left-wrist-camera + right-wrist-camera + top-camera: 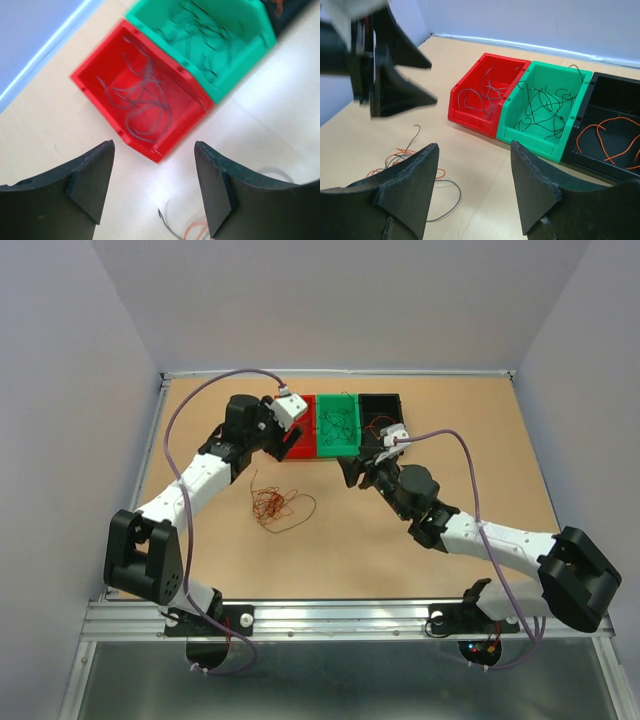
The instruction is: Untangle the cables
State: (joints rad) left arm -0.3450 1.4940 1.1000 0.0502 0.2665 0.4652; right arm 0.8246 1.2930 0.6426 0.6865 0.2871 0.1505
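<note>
The cables (277, 508) are hair-thin, almost weightless and springy, so expect loops to snag and drag their neighbours. Pinch a single strand at a free end on the clump's outer edge. The clump lies on the table (450, 540), left of centre, on the near side of the red bin (100, 57). The left gripper (155, 187), close by that bin, has its jaws spread and empty. The right gripper (474, 185) is also spread, holding nothing.

Looking down past left gripper (154, 165), jaws spread wide. Beyond fingertips: red bin (100, 65) on pale table (50, 125), holding grey cables (142, 107) in loose curls. Pressed against its far side: green bin (240, 65) with dark cables (200, 30). Low between fingers: loose cables (190, 230), orange and dark, looped on tabletop. Somewhat blurred throughout.
</note>
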